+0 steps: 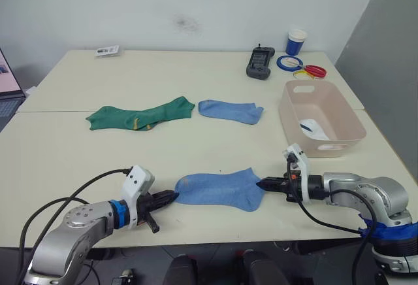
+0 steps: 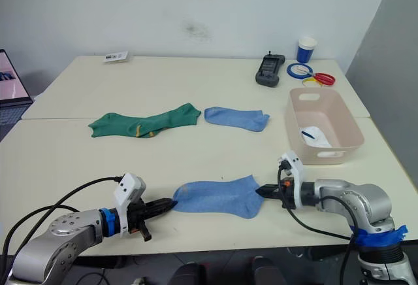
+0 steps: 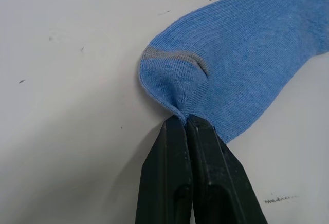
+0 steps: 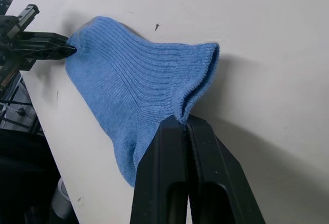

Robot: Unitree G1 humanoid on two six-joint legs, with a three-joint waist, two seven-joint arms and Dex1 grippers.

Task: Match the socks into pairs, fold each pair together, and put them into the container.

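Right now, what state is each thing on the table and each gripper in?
Near blue sock: flat near the table's front edge, pinched at both ends.
Left gripper: shut on its toe.
Right gripper: shut on its cuff.
Far blue sock: lying flat, loose.
Green socks: lying overlapped, unfolded.
Container: upright, with a white sock inside.
Blue-and-white cup: upright.

The blue sock (image 3: 241,54) is showing ribbed knit cloth, matt. The table (image 1: 196,72) is looking smooth and matt; the tub (image 1: 295,116) is looking like smooth plastic.
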